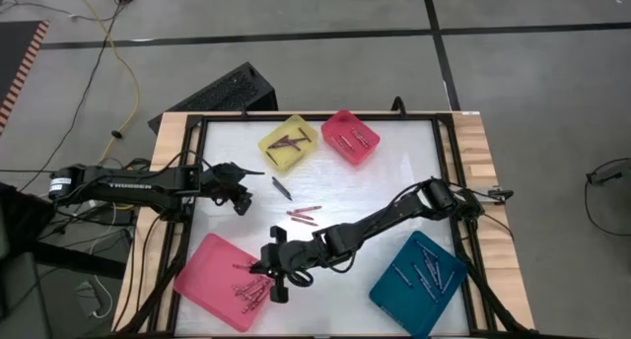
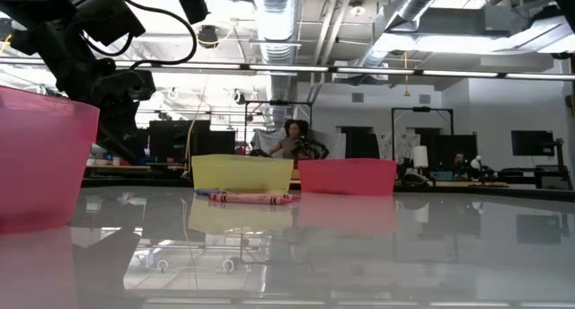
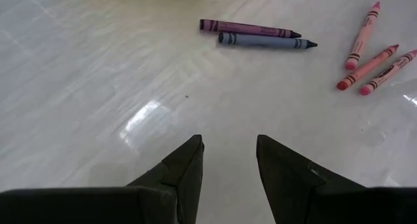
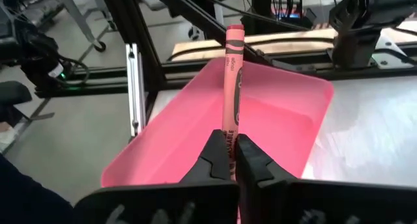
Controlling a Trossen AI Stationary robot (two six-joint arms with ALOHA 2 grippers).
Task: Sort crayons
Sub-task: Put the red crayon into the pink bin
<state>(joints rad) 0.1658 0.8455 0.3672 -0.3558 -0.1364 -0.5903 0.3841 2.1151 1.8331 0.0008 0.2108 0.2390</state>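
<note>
My right gripper [image 1: 260, 272] reaches across the table from the right and hangs over the large pink tray [image 1: 212, 280] at the near left, shut on a red crayon [image 4: 232, 74]. That tray holds several crayons [image 1: 246, 290]. My left gripper [image 1: 243, 203] hovers open above bare table at the left, touching nothing. Ahead of it lie a purple crayon [image 3: 247, 28] and a grey-blue crayon [image 3: 267, 42] side by side, and three red crayons [image 3: 368, 58] flat on the table. The yellow tray [image 1: 289, 142], small red tray [image 1: 350, 135] and teal tray [image 1: 419, 280] also hold crayons. My right gripper pinches one end of the red crayon [image 4: 228, 134] between its two fingertips. The fingers come from the table's right, nearly level, and lie along the crayon. The rest of the crayon sticks out past the fingertips, lifted clear above the pink tray [image 4: 273, 120].
A black frame [image 1: 197, 162] borders the white table top. The yellow tray [image 2: 243, 172] and red tray [image 2: 346, 176] stand at the far edge, the teal one at the near right. Open table lies between the trays in the middle.
</note>
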